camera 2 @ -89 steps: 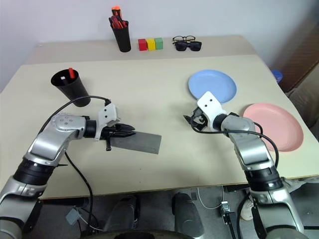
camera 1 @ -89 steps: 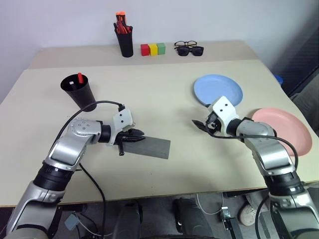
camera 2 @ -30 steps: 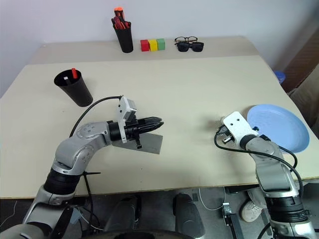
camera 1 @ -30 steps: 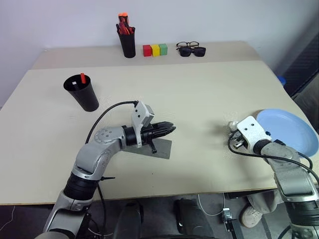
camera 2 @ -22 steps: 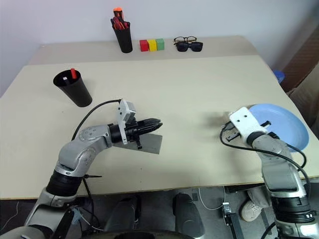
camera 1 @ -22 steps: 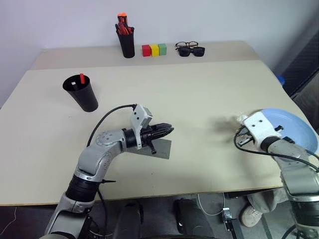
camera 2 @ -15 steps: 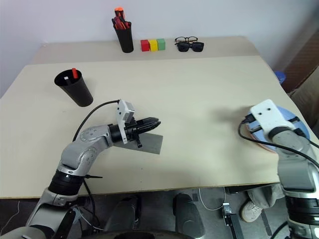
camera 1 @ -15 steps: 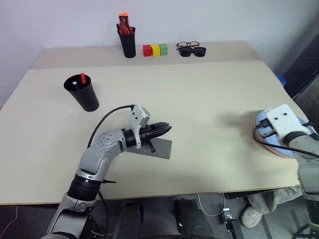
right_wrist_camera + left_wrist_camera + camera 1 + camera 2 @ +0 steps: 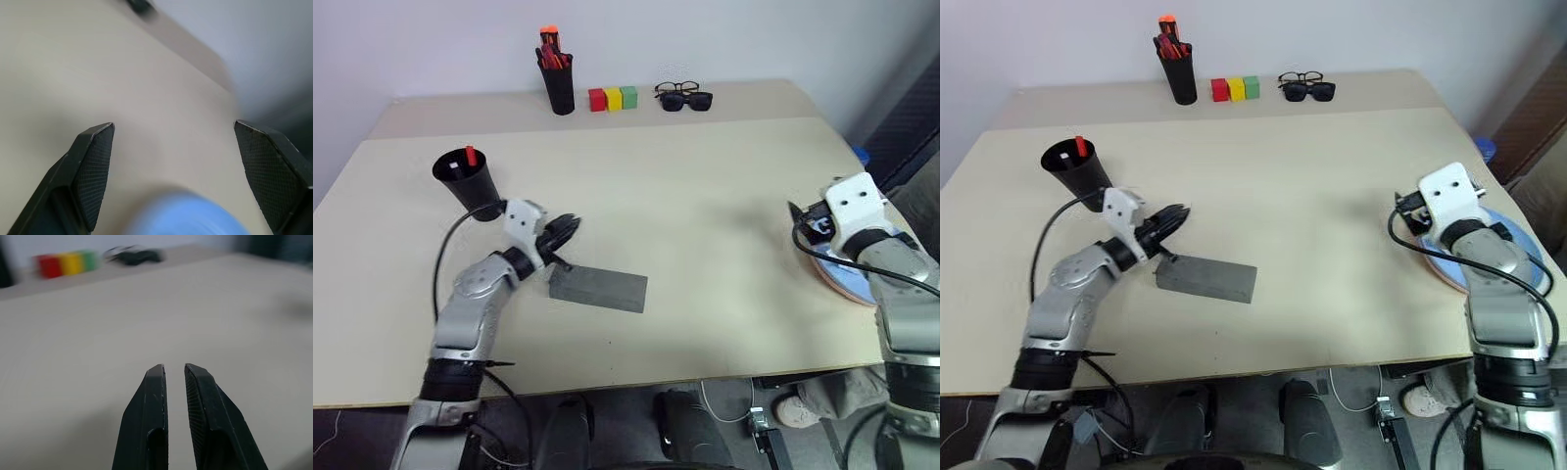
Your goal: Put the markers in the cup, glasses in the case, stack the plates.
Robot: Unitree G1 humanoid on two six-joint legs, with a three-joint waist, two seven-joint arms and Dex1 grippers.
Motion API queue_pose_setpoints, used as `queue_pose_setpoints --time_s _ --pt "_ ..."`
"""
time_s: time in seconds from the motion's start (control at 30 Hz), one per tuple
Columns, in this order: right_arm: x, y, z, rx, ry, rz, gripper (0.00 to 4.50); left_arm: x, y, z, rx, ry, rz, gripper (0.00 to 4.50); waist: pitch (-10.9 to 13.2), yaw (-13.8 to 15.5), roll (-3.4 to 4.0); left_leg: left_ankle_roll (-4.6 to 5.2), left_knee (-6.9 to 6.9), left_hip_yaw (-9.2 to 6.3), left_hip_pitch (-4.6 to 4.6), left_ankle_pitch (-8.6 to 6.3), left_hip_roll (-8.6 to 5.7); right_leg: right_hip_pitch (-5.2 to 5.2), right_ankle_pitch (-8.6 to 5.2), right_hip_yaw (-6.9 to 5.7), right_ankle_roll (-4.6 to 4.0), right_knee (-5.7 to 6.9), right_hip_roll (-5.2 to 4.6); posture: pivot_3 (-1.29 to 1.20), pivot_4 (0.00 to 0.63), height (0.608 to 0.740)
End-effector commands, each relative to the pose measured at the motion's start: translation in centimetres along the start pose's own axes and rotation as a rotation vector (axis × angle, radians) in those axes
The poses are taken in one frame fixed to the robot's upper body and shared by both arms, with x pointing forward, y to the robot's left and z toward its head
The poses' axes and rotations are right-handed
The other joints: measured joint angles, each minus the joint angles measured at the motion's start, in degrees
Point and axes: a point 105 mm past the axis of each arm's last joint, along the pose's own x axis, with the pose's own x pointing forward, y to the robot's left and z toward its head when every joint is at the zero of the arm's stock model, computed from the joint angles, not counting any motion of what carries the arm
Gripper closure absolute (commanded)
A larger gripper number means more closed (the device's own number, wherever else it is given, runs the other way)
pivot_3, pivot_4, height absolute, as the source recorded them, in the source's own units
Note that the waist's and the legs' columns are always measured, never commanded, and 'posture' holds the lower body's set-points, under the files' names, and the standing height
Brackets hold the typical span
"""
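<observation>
The light blue plate lies on the salmon pink plate at the table's right edge. My right gripper hovers open above their far-left rim, with nothing between its fingers; the blue plate shows below it. The grey case lies shut at centre-left, with the glasses outside it. My left gripper is shut and empty, just above the table between the case and the wide black cup. In the cup stand a red-capped marker and a pale-tipped one.
Along the back edge stand a slim pen cup with orange and red markers, three coloured blocks, and black sunglasses with a thin-framed pair behind them. A broad stretch of bare table lies between my two arms.
My right gripper set the blue plate on the pink one, opened and lifted off it. My left gripper, still shut, drew back left off the case toward the cup.
</observation>
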Motion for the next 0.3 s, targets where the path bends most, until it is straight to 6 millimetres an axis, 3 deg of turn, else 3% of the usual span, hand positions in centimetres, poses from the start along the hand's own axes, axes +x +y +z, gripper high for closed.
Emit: queue_pose_setpoints --time_s 0.03,0.13,0.3 --pt "0.4 3.0 1.8 0.166 -0.114 0.215 0.55 -4.7 4.6 -0.4 0.131 0.058 0.212 3.92 0.0 -0.3 0.01 0.0 -0.01 0.01 0.0 0.0 0.01 0.0 0.0 0.01 0.0 0.0 0.0 0.0 0.15 0.74" --pt "0.9 4.4 1.9 0.17 -0.12 0.312 0.55 -6.7 5.4 -0.1 0.155 0.072 0.284 3.92 0.0 0.5 0.04 0.06 -0.03 0.01 0.0 -0.04 0.02 -0.01 0.0 -0.01 -0.01 0.0 -0.03 0.0 0.15 0.74" --pt "2.6 5.2 2.1 0.133 -0.124 0.361 0.55 -7.5 5.3 0.1 0.165 0.078 0.342 3.92 0.0 1.7 0.04 0.05 0.13 0.02 -0.04 -0.04 -0.02 0.17 -0.06 -0.05 -0.12 -0.2 -0.09 0.0 0.15 0.74"
